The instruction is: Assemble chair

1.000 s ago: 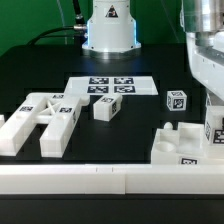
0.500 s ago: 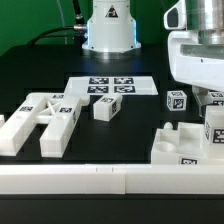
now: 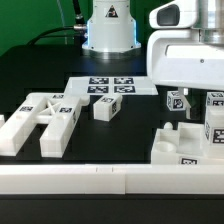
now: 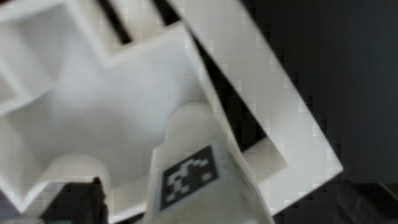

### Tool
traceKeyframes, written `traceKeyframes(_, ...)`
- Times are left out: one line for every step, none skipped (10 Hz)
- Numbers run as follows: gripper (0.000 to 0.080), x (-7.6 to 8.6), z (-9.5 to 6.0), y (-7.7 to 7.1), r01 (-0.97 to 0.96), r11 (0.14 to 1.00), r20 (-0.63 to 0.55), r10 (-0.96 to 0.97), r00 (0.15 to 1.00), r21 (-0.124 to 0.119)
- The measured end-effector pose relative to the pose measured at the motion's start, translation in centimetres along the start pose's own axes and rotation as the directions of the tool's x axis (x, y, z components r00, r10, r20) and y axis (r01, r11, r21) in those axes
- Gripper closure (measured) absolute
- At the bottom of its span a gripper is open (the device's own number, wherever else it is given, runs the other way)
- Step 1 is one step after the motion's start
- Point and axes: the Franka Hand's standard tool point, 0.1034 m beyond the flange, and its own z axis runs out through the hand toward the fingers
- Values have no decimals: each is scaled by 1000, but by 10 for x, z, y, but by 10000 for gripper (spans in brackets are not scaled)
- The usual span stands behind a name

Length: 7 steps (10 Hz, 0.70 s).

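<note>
The exterior view sits low at the table point(image 3: 40, 80) edge, facing the arm's base point(image 3: 110, 30). The wrist view closely frames the chair parts point(image 4: 107, 110) point(image 3: 180, 145) at the exterior view's right.

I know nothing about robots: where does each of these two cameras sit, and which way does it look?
Exterior view: low, facing the robot's base across the black table and loose chair parts; the arm hangs at the exterior view's right.
Wrist view: on the arm, looking closely down on a tagged white post; the gripper's dark fingertips show at the bottom left and right.
Shared: probably that post, at the exterior view's right.
</note>
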Motion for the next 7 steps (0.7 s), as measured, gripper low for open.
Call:
traceKeyframes(151, 2, -1, 1, 97, 995, 4, -97, 995, -8)
traceKeyframes(151, 3, -2, 2, 162, 987, 2, -162, 987, -12)
traceKeyframes(151, 4, -3, 3, 270, 963, 2, -270, 963, -19)
traceKeyframes(151, 6, -3, 5, 346, 938, 3, -346, 938, -20)
traceKeyframes(151, 5, -3, 4, 359, 933, 4, -359, 933, -20)
traceKeyframes(151, 5, -2, 4, 422, 906, 4, -422, 907, -21)
traceKeyframes(278, 5, -2, 4, 412, 911, 4, -412, 911, -21)
